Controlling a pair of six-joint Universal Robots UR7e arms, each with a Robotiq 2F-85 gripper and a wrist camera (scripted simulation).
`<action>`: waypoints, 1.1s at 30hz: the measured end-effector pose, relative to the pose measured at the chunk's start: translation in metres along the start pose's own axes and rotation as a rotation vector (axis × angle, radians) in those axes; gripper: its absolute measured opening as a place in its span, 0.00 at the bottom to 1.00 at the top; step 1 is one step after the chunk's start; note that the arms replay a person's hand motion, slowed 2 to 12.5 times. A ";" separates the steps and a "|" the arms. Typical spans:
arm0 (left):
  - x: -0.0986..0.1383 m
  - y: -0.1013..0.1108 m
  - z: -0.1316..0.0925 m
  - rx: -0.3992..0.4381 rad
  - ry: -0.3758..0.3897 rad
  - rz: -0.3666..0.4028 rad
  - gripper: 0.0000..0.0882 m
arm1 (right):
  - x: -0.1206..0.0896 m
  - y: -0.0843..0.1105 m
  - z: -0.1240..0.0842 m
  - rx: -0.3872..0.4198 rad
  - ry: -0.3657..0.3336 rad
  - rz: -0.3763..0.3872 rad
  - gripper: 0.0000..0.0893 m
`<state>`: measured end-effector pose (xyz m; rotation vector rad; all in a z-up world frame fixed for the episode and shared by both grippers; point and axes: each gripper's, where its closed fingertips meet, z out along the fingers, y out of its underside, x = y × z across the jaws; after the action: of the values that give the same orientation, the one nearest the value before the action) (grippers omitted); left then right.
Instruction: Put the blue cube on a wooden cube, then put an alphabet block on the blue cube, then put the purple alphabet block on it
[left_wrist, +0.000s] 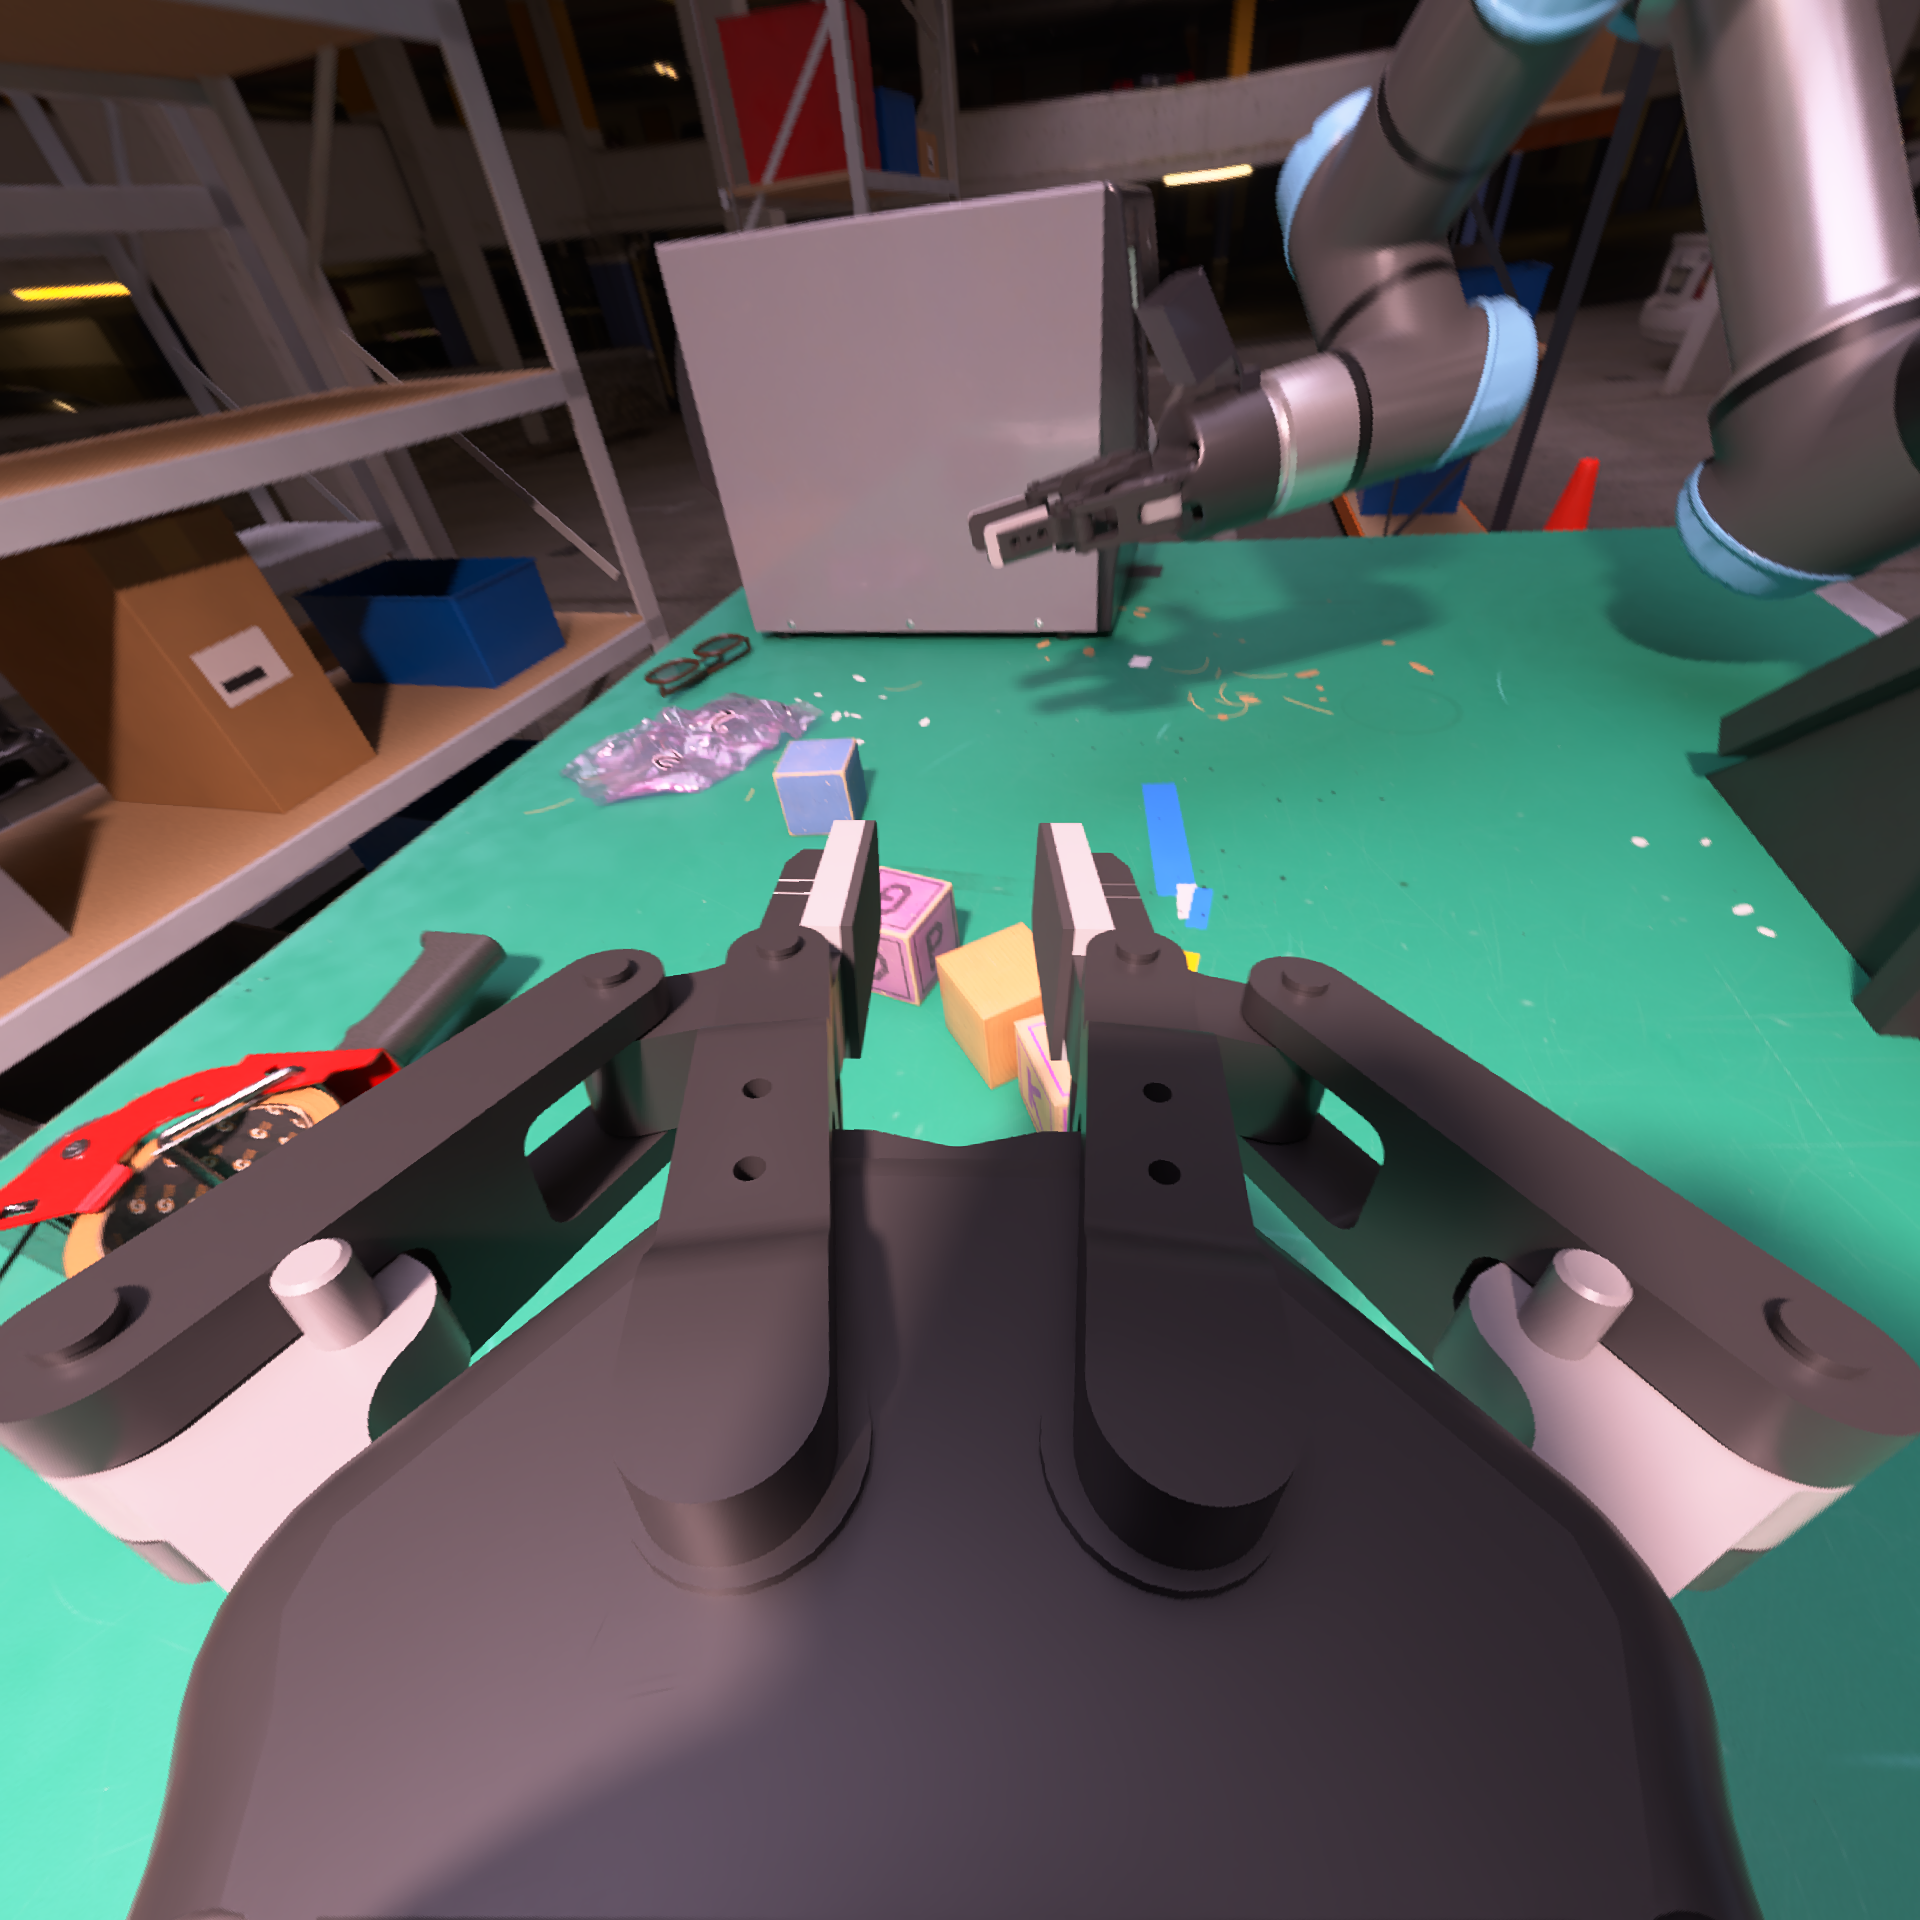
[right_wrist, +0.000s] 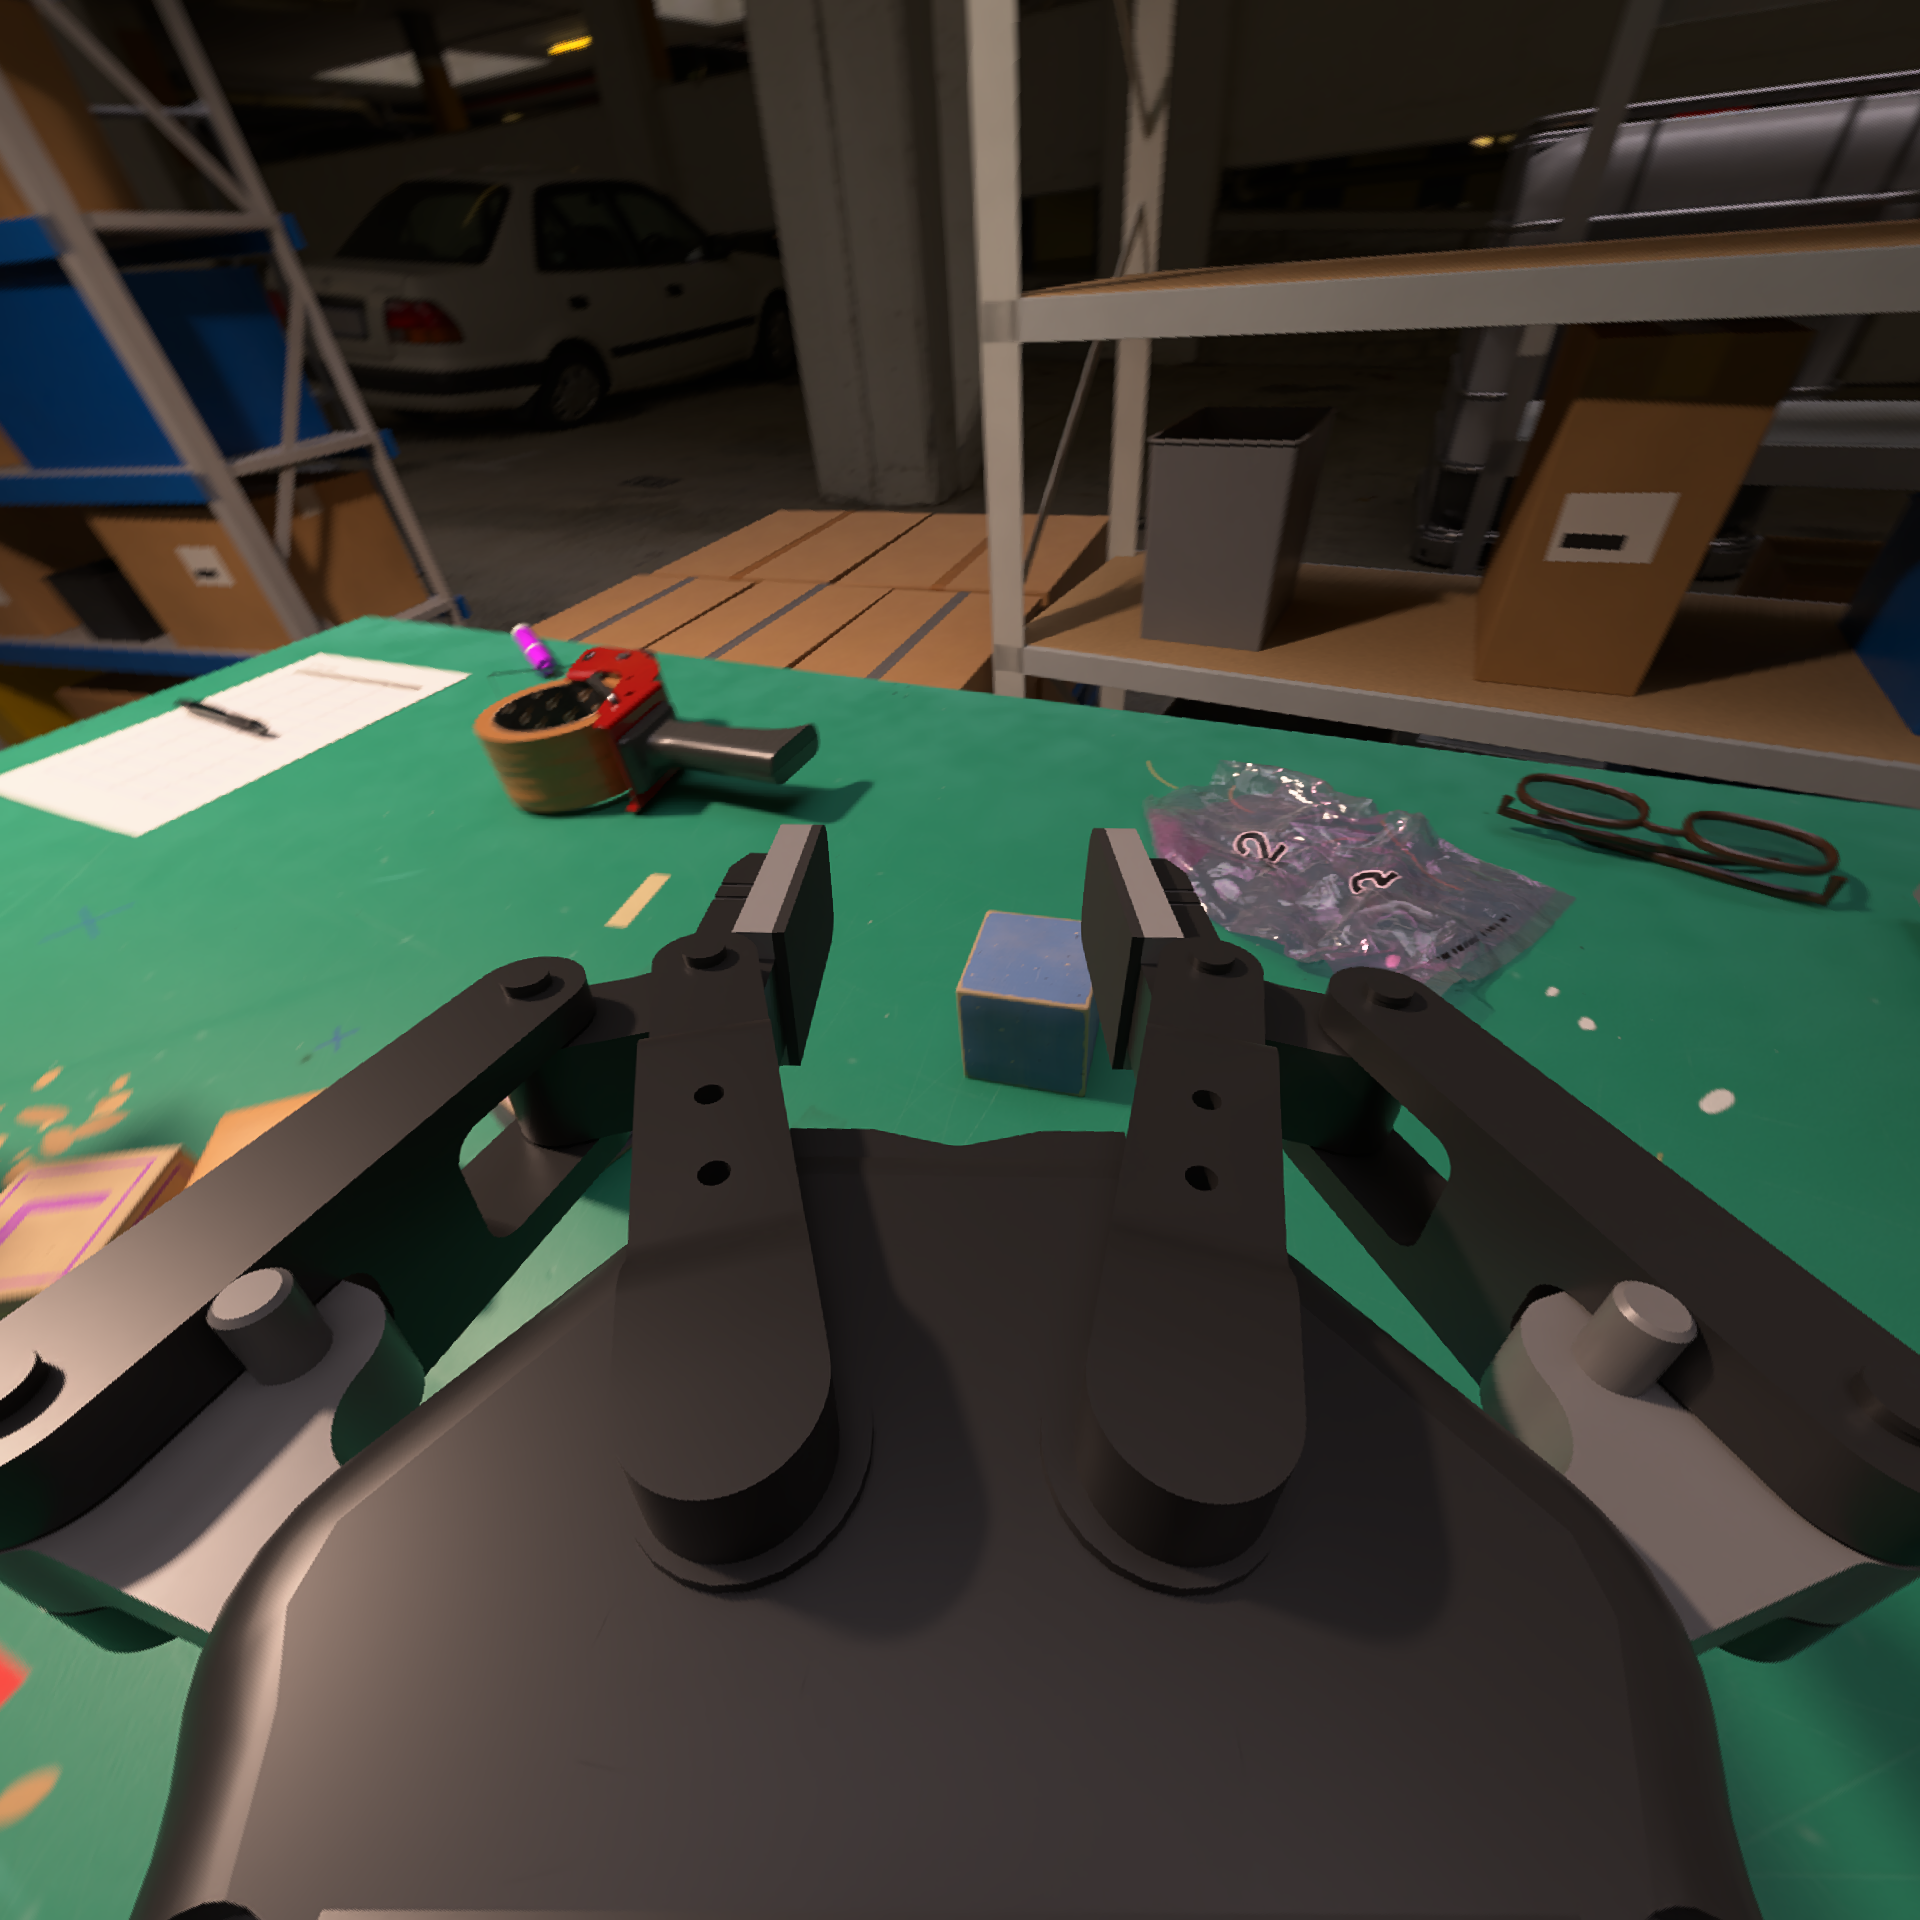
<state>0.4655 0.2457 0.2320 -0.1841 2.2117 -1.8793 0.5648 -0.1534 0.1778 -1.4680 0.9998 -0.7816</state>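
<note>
Left wrist view
Left gripper: jaws open, nothing between them, held above the green table.
Blue cube: on the table, just beyond the tip of the left finger, apart from it.
Purple alphabet block: nearer than the blue cube, partly hidden behind the left finger.
Wooden cube: nearer than the blue cube, just beside the purple alphabet block.
Second alphabet block: close against the wooden cube's near side, mostly hidden by the right finger.
Plastic bag: left of the blue cube, near it.
Tape dispenser: well left of the blue cube, nearer the camera.
Right gripper: in the air beyond the blue cube, before a grey box; I cannot tell its jaws here.

Right wrist view
Right gripper: jaws open, empty.
Blue cube: on the table, just inside the right finger; contact unclear.
Plastic bag: right of the blue cube.
Glasses: farther right of it.
Tape dispenser: beyond the blue cube, to its left.
Paper sheet: far left of it, a pen lying on it.
</note>
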 end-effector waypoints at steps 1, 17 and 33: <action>-0.002 -0.003 -0.001 0.014 -0.012 -0.001 0.34 | 0.003 0.001 0.004 0.010 0.022 0.015 0.50; -0.018 -0.021 -0.016 0.091 -0.136 0.011 0.78 | 0.000 0.062 0.069 -0.113 0.172 0.000 0.62; -0.022 -0.035 -0.023 0.156 -0.145 -0.041 0.88 | 0.005 0.106 0.098 -0.278 0.244 -0.017 0.84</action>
<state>0.4791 0.2670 0.2716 -0.3293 1.9727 -1.9817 0.6384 -0.1168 0.0591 -1.6448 1.3239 -0.8748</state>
